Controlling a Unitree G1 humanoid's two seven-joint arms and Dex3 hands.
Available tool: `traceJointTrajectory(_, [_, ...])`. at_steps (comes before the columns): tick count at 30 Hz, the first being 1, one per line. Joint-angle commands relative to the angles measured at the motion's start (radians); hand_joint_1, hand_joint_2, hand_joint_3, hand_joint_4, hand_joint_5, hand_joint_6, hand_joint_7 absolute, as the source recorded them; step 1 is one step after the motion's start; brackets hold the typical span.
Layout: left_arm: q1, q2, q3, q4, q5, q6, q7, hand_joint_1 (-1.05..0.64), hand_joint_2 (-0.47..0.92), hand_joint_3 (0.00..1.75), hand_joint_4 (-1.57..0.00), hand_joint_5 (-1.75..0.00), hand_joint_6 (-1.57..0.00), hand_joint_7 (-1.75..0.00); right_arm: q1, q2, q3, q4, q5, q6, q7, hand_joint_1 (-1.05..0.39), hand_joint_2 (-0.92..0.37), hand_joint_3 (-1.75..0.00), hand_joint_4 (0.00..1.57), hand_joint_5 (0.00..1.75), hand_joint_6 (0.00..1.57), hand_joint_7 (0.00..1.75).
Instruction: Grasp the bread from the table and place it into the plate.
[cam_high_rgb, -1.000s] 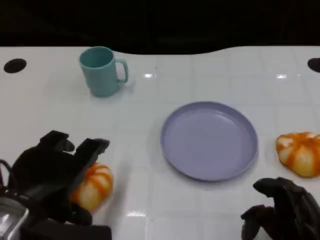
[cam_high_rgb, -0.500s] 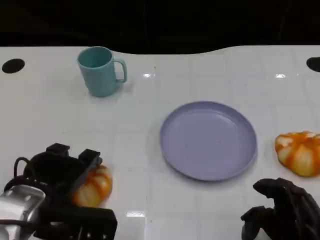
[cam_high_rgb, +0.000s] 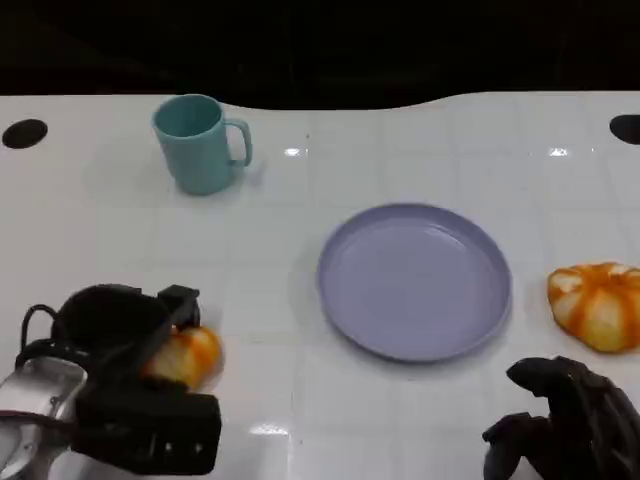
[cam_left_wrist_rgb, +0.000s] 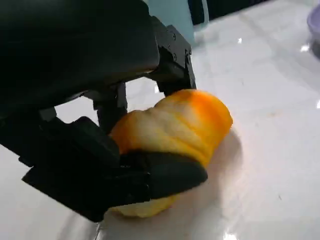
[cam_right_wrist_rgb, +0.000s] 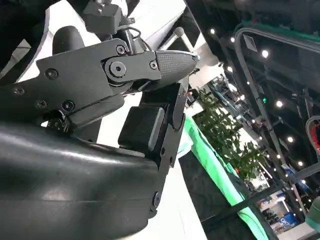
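Bread (cam_high_rgb: 185, 355) sits on the white worktop (cam_high_rgb: 400, 150) left of the empty plate (cam_high_rgb: 414, 280), clasped by the left hand (cam_high_rgb: 125, 345) for lifting; the right hand (cam_high_rgb: 565, 425) rests curled, holding nothing.

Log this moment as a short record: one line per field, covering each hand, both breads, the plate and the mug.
left hand: fingers closed around the near bread
held bread: orange and white, gripped at the table's near left
right hand: low at the near right, fingers curled in, holding nothing
second bread: on the table, right of the plate, untouched
plate: lilac, nothing in it, mid-table
mug: teal, upright, far left
table: white, glossy
task stage: bread grasped, not yet in the plate
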Motion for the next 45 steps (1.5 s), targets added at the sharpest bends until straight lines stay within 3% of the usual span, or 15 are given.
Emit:
traceJointTrajectory(1, [-0.004, 0.004, -0.028, 0.144, -0.016, -0.072, 0.189, -0.48, 0.32, 1.74, -1.42, -1.75, -0.90, -1.71, -0.011, -0.014, -0.009, 0.016, 0.010, -0.008, 0.014, -0.59, -0.92, -0.34, 1.57, 0.61, 1.57, 0.24])
traceJointTrajectory(5, [-0.048, -0.010, -0.030, 0.262, -0.047, -0.193, 0.413, -0.46, 0.27, 1.75, -1.51, -1.75, -0.74, -1.74, -0.018, -0.012, -0.014, 0.030, 0.011, -0.012, 0.017, -0.59, -0.92, -0.34, 1.57, 0.61, 1.57, 0.25])
traceJointTrajectory(9, [-0.087, -0.026, -0.041, 0.322, -0.052, -0.218, 0.527, -0.45, 0.28, 1.75, -1.56, -1.75, -1.00, -1.75, -0.025, -0.018, -0.019, 0.046, 0.011, -0.017, 0.030, -0.59, -0.92, -0.34, 1.57, 0.61, 1.57, 0.24])
traceJointTrajectory(13, [-0.104, -0.045, -0.011, 0.275, -0.113, -0.211, 0.516, -0.47, 0.36, 1.75, -1.57, -1.75, -1.17, -1.75, -0.033, -0.018, -0.025, 0.061, 0.017, -0.020, 0.046, -0.58, -0.92, -0.33, 1.57, 0.60, 1.57, 0.24])
traceJointTrajectory(27, [-0.108, -0.051, -0.004, 0.239, -0.166, -0.205, 0.498, -0.48, 0.37, 1.75, -1.57, -1.75, -1.14, -1.75, -0.037, -0.016, -0.031, 0.070, 0.012, -0.026, 0.051, -0.58, -0.92, -0.32, 1.57, 0.60, 1.57, 0.24])
traceJointTrajectory(31, [-0.244, -0.167, 0.011, 0.138, -0.258, -0.284, 0.439, -0.61, 0.41, 1.70, -1.43, -1.75, -1.02, -1.75, -0.036, -0.013, -0.033, 0.079, 0.011, -0.035, 0.060, -0.58, -0.92, -0.34, 1.57, 0.58, 1.57, 0.23])
traceJointTrajectory(35, [-0.285, -0.210, -0.007, 0.176, -0.251, -0.304, 0.443, -0.64, 0.43, 1.66, -1.36, -1.75, -0.97, -1.75, -0.039, -0.014, -0.035, 0.086, 0.019, -0.025, 0.073, -0.58, -0.92, -0.34, 1.57, 0.57, 1.57, 0.22])
traceJointTrajectory(45, [-0.346, -0.278, -0.036, 0.250, -0.250, -0.345, 0.444, -0.67, 0.43, 1.67, -1.36, -1.75, -0.98, -1.75, -0.039, -0.016, -0.038, 0.084, 0.009, -0.029, 0.077, -0.59, -0.92, -0.33, 1.57, 0.57, 1.57, 0.23])
